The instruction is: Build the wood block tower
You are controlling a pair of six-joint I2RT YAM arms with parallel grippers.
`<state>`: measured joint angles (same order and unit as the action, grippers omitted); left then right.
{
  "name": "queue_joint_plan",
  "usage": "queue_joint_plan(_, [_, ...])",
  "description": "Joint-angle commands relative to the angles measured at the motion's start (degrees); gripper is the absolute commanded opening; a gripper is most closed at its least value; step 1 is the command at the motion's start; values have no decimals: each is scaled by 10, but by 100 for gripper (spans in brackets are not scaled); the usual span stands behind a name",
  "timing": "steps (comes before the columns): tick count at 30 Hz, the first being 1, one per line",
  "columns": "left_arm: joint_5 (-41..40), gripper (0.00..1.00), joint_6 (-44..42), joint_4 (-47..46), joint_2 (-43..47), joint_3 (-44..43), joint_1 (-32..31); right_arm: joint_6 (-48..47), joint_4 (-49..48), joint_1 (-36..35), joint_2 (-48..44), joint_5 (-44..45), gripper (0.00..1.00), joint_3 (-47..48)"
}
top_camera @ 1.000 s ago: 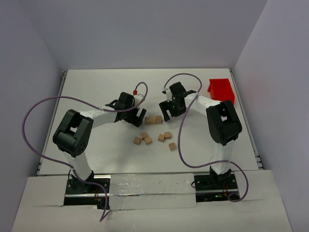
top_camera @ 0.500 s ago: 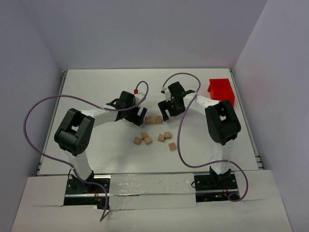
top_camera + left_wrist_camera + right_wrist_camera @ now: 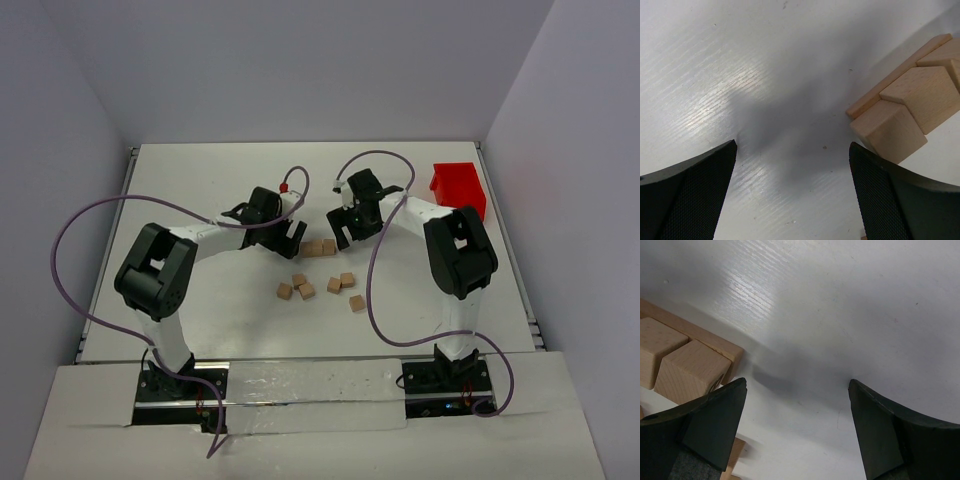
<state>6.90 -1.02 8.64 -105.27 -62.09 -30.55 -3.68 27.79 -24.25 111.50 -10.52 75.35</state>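
A short row of tan wood blocks, the tower [image 3: 320,247], lies on the white table between my two grippers. In the left wrist view these blocks [image 3: 910,107] sit just past my right-hand finger. In the right wrist view they [image 3: 687,365] sit beside my left-hand finger. Several loose wood blocks [image 3: 334,285] are scattered nearer the arm bases. My left gripper [image 3: 289,239] [image 3: 792,150] is open just left of the row, with only bare table between its fingers. My right gripper [image 3: 344,231] [image 3: 797,385] is open just right of the row, also holding nothing.
A red plastic bin [image 3: 458,188] stands at the table's right edge, behind the right arm. Purple cables loop from both arms over the table [image 3: 200,180]. Grey walls close in the back and both sides.
The left arm has crept slightly right toward the row of blocks. The right gripper has edged a little left and back. Both grippers stay open and no block has moved.
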Motion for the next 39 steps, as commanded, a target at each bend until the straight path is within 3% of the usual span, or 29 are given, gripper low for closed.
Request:
queue_joint_plan(1, [17,99,5,-17,-7,-27,-6,0,-13,-4,7,-2,90,23])
queue_joint_plan(39, [29,99,5,-17,-5,-26,-6,-5,-5,-4,15,-13,89,34])
